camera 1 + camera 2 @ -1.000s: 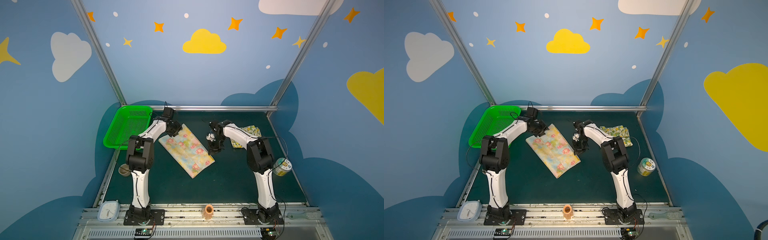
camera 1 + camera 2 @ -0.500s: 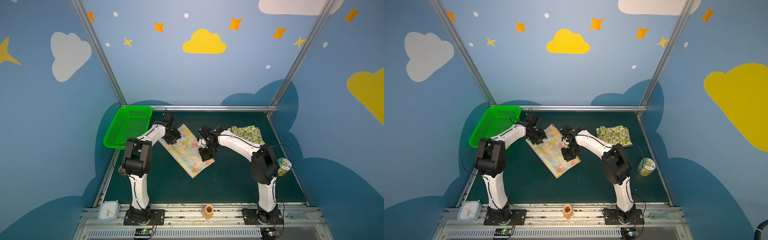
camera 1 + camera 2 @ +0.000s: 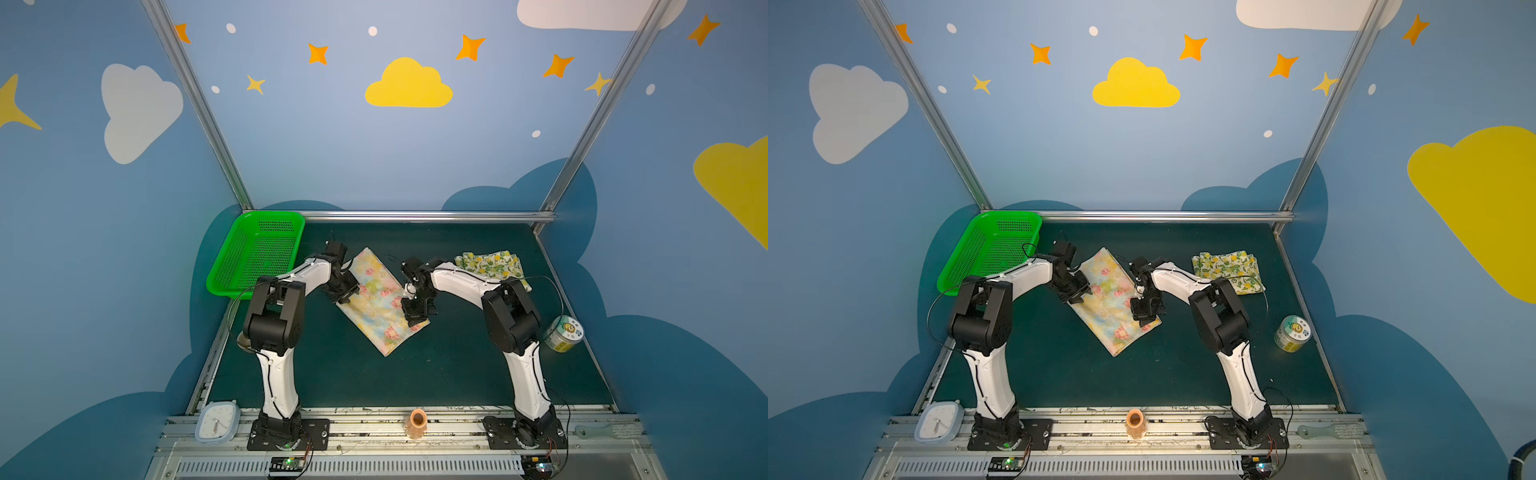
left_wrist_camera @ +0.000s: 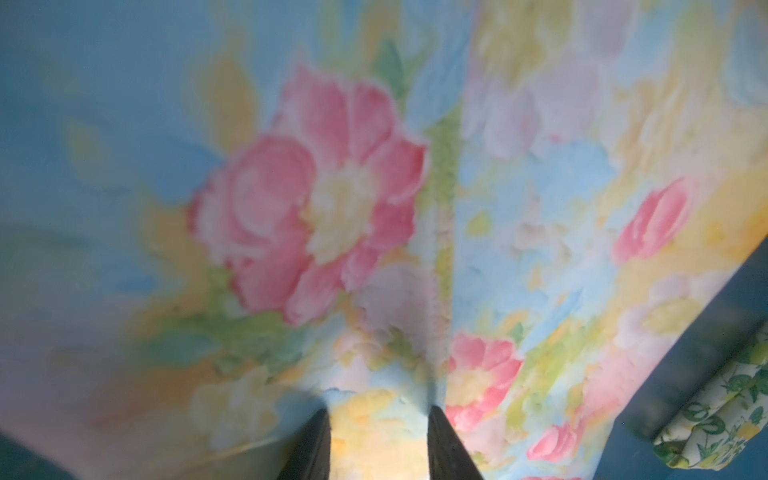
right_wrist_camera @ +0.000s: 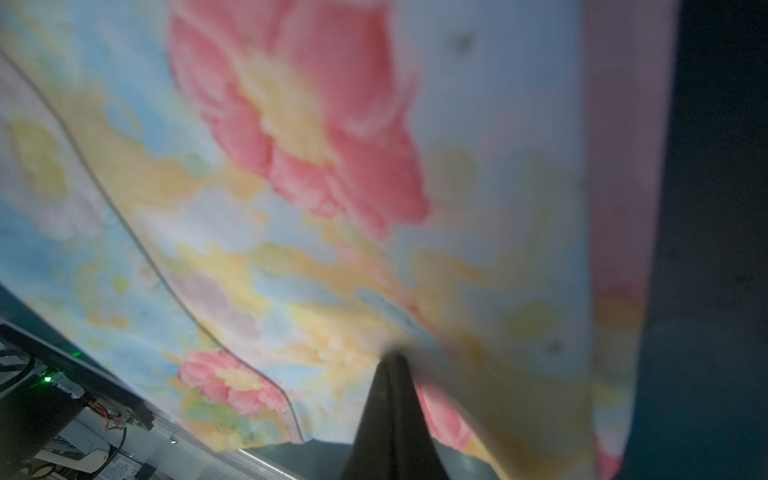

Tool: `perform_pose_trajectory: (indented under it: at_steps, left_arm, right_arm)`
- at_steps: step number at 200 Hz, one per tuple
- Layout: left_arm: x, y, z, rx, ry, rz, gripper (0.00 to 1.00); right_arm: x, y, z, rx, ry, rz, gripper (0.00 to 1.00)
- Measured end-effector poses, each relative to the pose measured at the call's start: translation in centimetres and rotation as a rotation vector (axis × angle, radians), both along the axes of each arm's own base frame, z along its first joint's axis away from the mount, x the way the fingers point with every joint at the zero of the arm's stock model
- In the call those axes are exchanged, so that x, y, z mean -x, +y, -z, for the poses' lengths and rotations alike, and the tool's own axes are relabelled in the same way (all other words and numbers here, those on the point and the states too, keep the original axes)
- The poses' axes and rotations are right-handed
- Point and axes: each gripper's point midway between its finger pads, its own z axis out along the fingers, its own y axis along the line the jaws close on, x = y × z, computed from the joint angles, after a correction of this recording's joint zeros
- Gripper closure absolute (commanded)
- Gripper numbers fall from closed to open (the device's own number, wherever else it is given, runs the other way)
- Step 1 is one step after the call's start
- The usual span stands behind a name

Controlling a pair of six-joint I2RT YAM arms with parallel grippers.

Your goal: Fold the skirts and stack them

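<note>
The flowered skirt (image 3: 376, 309) (image 3: 1106, 305), pale yellow with pink blooms, lies as a long diagonal strip mid-table. The lemon skirt (image 3: 490, 264) (image 3: 1225, 266) lies folded at the back right, and a corner of this lemon skirt (image 4: 727, 415) shows in the left wrist view. My left gripper (image 3: 347, 293) (image 3: 1079, 293) (image 4: 379, 411) is open, its tips down on the flowered skirt (image 4: 332, 187) by the left edge. My right gripper (image 3: 415, 320) (image 3: 1144, 320) (image 5: 395, 359) is shut at the right edge of the flowered skirt (image 5: 291, 145), and the cloth puckers round its tip.
A green perforated basket (image 3: 232, 257) (image 3: 963, 257) stands at the back left. A round tin (image 3: 563, 332) (image 3: 1291, 332) sits by the right wall. On the front rail are a small clock (image 3: 217, 420) and an orange cup (image 3: 417, 422).
My right arm moved a little at the flowered skirt's right edge and its jaws shut there. The left gripper moved back toward me along the left edge.
</note>
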Motion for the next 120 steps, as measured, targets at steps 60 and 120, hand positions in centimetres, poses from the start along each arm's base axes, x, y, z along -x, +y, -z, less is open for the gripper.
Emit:
perform_pose_trajectory:
  at_steps: [60, 120]
  left_arm:
    - [0.1, -0.4, 0.0, 0.023, -0.023, -0.036, 0.61]
    - [2.4, -4.8, -0.1, 0.081, -0.016, 0.004, 0.61]
  right_arm:
    - [-4.9, -1.2, 0.0, -0.035, -0.010, 0.080, 1.00]
    - [-10.9, -3.0, -0.2, -0.031, -0.077, 0.113, 1.00]
